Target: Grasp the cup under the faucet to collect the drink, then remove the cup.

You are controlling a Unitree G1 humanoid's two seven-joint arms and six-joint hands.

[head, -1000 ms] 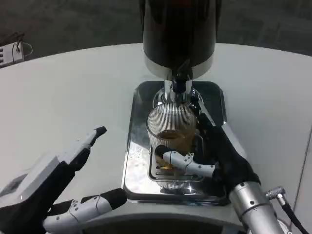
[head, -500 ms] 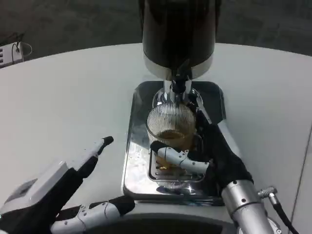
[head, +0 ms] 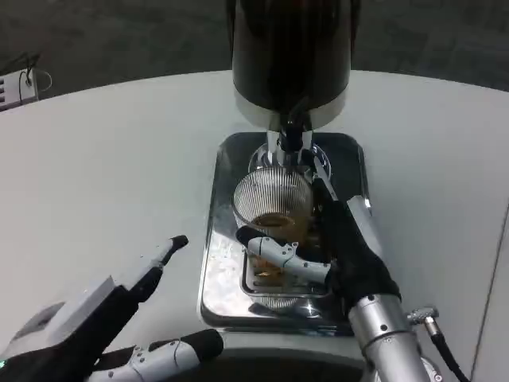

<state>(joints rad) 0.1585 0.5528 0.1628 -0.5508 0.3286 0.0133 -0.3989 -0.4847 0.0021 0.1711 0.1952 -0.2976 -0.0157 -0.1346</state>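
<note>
A ribbed clear glass cup (head: 273,205) with brown drink in its bottom stands on the steel drip tray (head: 225,278), just below the faucet (head: 291,139) of the dark dispenser (head: 290,52). My right hand (head: 338,255) is open around the cup from its right side, one white finger across the cup's front. My left hand (head: 119,318) hovers over the table at the lower left, fingers apart and holding nothing.
The round white table (head: 119,159) spreads to the left and right of the tray. A white power strip (head: 16,86) lies at the far left edge. A cable (head: 445,354) runs along my right forearm.
My right hand and the cup have shifted slightly left under the faucet. My left hand has drawn back down toward the bottom edge.
</note>
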